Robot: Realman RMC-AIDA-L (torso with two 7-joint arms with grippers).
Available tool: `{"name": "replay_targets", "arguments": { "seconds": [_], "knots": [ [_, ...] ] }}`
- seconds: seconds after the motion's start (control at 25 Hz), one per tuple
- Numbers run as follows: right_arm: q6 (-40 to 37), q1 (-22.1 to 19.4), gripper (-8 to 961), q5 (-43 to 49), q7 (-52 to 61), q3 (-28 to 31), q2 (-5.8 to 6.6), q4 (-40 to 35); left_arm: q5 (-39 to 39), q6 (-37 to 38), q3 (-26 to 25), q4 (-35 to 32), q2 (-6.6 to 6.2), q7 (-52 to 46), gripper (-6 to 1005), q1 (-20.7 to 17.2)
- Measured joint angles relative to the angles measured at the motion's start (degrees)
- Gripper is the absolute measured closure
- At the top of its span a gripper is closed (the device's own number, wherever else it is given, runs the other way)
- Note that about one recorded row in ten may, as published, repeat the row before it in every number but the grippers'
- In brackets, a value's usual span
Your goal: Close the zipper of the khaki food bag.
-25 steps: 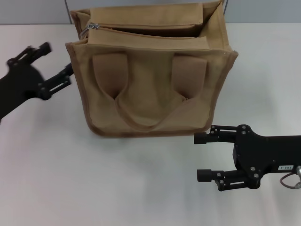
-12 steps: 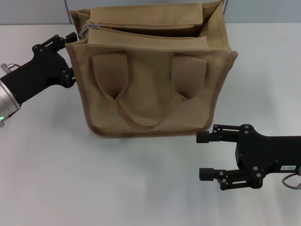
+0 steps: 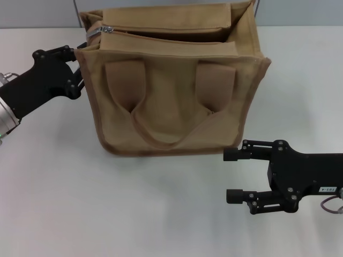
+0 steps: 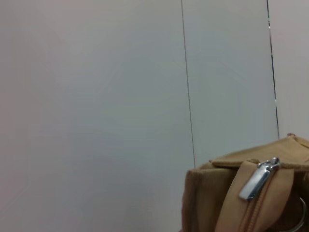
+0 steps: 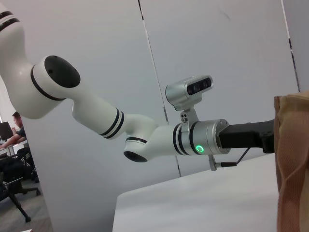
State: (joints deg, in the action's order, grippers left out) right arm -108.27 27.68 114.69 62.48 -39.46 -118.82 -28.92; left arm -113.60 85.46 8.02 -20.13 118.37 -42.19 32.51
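The bag point(image 3: 171, 80) is plain khaki tan with darker brown piping along its edges; its zipper point(image 3: 161, 33) is tan with a shiny silver pull point(image 4: 258, 180). Both grippers beside the bag, left point(image 3: 75, 67) and right point(image 3: 231, 175), are black, on a white table point(image 3: 134, 209)

A plain white bench point(image 3: 107, 203) carries a khaki food bag point(image 3: 171, 96), which stands upright at its far middle.

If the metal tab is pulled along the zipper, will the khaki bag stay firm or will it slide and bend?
The boxy khaki canvas bag probably flexes: its fabric walls look soft and its top gapes. Nothing visibly braces it, so it may slide toward the pull. The small silver pull tab looks smooth, perhaps slippery.
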Motion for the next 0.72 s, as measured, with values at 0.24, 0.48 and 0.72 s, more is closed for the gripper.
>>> {"name": "replay_targets", "arguments": {
  "seconds": [0.24,0.48,0.72],
  "knots": [
    [-0.13,-0.07,182,0.00,-0.04,0.30,0.00,0.00,2.22,1.32,0.07,0.08,0.09,-0.23,791,-0.01],
    [-0.66,0.19,205,-1.34,-0.26,2.63,-0.01,0.76,7.19,7.75,0.24,0.09,0.11,-0.59,951,-0.13],
    [-5.48,1.90,228,-6.63,2.43,2.81,0.10,1.83,8.31,13.21,0.21,0.09,0.19,-0.15,967,0.73]
  ]
}}
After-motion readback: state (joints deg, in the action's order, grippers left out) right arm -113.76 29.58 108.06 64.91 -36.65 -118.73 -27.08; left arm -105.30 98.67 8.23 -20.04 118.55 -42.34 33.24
